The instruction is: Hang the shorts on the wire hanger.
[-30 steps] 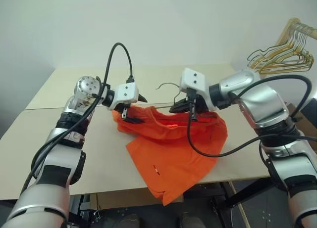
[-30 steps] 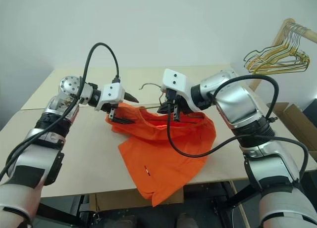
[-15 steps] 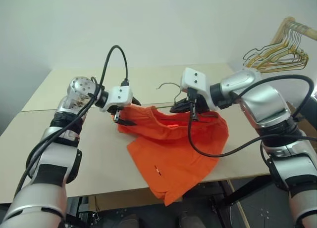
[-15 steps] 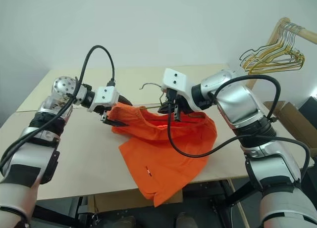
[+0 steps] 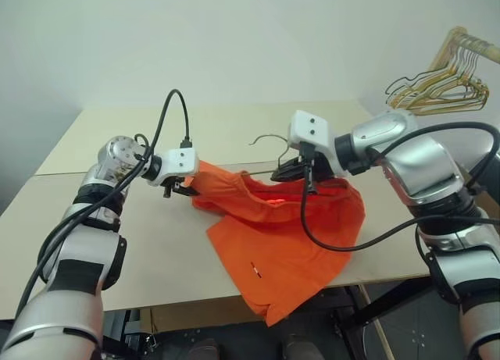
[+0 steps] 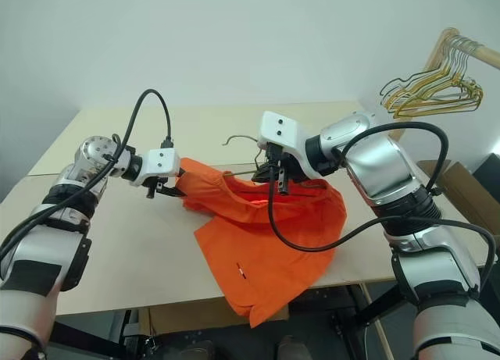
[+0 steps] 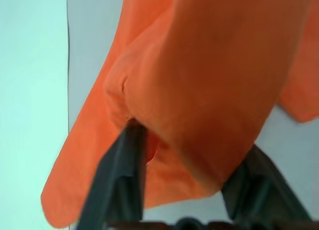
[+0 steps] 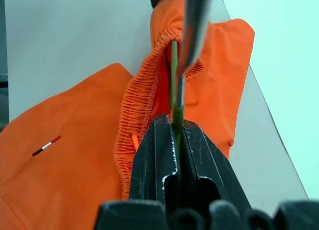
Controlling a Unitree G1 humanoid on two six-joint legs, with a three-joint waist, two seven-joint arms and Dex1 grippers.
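1. Most of the wire hanger (image 5: 269,138) is buried inside the shorts (image 5: 289,235); I see just its hook and a short run of wire at the waistband.
2. From the head camera, my left gripper (image 5: 181,190) has its fingers (image 7: 122,165) partly covered by orange cloth, so I can't judge how firmly they hold it.
3. The lower leg of the shorts droops past the front edge of the bench (image 5: 156,274), and I can't see the bench under it.
4. The bunch of hangers (image 6: 430,87) on the rail at the right is wholly in the frame, but I can't count them.
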